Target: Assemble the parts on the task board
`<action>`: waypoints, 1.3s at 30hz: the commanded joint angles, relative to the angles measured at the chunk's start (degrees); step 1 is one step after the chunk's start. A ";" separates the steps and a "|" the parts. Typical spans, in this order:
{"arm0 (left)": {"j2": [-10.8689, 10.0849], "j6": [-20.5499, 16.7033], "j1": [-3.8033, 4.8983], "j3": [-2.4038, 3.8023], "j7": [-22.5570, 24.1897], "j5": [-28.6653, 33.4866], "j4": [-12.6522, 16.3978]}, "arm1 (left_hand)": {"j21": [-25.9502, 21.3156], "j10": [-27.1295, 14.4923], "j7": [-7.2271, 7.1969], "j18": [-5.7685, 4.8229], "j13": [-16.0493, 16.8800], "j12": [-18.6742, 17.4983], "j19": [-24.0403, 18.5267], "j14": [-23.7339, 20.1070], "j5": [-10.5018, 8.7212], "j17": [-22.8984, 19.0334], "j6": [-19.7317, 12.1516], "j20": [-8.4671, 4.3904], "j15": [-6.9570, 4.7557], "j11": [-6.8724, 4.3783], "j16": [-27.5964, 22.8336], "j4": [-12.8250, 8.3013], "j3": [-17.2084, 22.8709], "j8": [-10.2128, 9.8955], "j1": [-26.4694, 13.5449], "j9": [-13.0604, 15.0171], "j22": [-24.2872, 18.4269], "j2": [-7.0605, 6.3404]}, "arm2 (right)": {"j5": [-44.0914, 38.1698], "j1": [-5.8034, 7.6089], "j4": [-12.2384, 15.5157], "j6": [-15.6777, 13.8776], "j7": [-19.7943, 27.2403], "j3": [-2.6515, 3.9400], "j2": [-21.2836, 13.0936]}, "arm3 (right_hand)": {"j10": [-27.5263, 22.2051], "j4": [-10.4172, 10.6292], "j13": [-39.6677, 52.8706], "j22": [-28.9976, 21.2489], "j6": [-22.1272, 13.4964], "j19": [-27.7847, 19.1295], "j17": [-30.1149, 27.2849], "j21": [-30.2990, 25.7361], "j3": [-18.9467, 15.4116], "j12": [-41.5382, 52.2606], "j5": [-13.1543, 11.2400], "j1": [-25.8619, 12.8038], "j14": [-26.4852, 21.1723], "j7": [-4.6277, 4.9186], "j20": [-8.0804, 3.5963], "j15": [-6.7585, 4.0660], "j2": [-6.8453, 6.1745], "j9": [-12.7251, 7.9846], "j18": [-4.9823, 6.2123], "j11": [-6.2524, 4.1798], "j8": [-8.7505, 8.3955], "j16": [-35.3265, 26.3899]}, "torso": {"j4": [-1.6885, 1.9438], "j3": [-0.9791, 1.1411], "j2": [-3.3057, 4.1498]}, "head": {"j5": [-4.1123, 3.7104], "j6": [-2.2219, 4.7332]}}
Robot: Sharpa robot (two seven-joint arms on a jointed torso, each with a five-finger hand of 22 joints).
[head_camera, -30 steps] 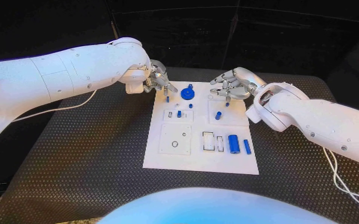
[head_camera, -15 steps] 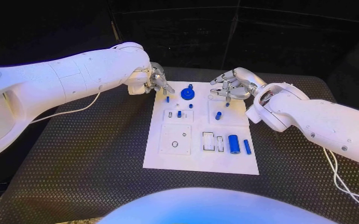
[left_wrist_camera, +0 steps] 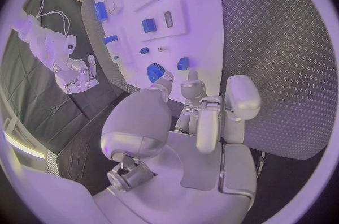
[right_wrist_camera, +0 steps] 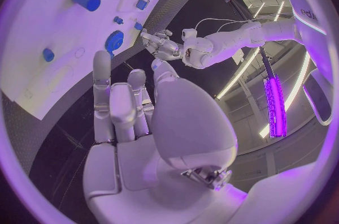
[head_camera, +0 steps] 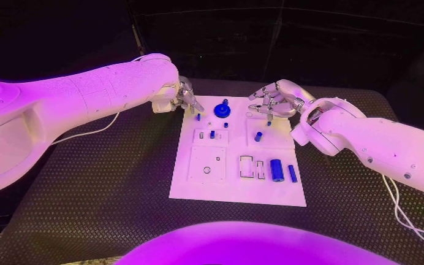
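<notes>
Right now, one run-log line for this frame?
left hand: empty, at task board far-left corner | right hand: empty, over far-right edge | blue parts: on board

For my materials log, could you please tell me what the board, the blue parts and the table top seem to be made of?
Board: probably rigid plastic, matte white; flat, crisp cut-out slots, no glare.
Blue parts, such as the cylinder: likely moulded or printed plastic; uniform saturated colour, soft sheen.
Table top: looks like a black rubber or foam mat; a regular embossed diamond pattern covers it. None can be told for certain by sight.

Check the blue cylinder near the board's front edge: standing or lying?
Lying. The blue cylinder rests lengthwise on the task board, beside a slimmer blue bar.
</notes>
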 commanded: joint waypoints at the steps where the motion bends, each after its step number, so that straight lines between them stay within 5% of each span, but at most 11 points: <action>1: 0.47 1.02 -0.03 0.05 0.69 -1.38 -0.60 | 0.09 0.25 0.04 -0.25 0.08 0.30 0.02 5.71 0.10 14.14 0.97 0.36 0.22 0.25 -0.05 0.20 -0.63 -0.31 0.27 -0.28 0.08 -0.19 | -0.09 0.10 0.16 0.22 0.55 0.02 0.07 | -0.27 0.12 -0.12 -0.09 -0.32 -0.21 0.04 -0.23 0.20 0.26 0.40 0.66 -0.26 0.05 -0.07 0.07 -0.10 -0.02 0.33 0.03 0.14 0.11 | -0.02 -0.01 0.01 | 0.00 -0.05; 20: 3.20 4.16 -0.99 0.06 0.47 -1.50 -4.23 | 0.17 0.40 -0.34 -0.27 -0.07 0.44 0.10 5.70 0.02 14.10 2.70 0.24 0.03 -0.03 -0.06 1.04 -1.68 -0.26 -0.19 -0.83 0.31 -0.31 | -0.09 0.10 0.18 0.27 0.56 0.03 0.18 | -0.27 0.12 -0.12 -0.09 -0.32 -0.21 0.04 -0.23 0.20 0.26 0.40 0.66 -0.26 0.05 -0.07 0.07 -0.10 -0.02 0.33 0.03 0.14 0.11 | -0.01 0.02 -0.02 | 0.14 -0.03; 39: 4.37 4.06 -1.38 0.08 0.47 -1.49 -5.63 | 0.06 0.37 -0.67 -0.26 -0.37 0.41 0.03 5.69 0.16 14.05 3.72 -0.04 -0.26 -0.35 -0.08 -0.26 -0.52 -0.36 2.76 -1.40 0.37 1.28 | -0.09 0.10 0.01 0.36 0.63 0.03 0.45 | -0.27 0.18 -0.15 -0.09 -0.32 -0.21 0.08 -0.24 0.23 0.28 0.52 0.65 -0.25 0.06 -0.07 0.07 -0.10 -0.02 0.33 0.03 0.16 0.12 | 0.03 0.00 -0.01 | 0.22 -0.17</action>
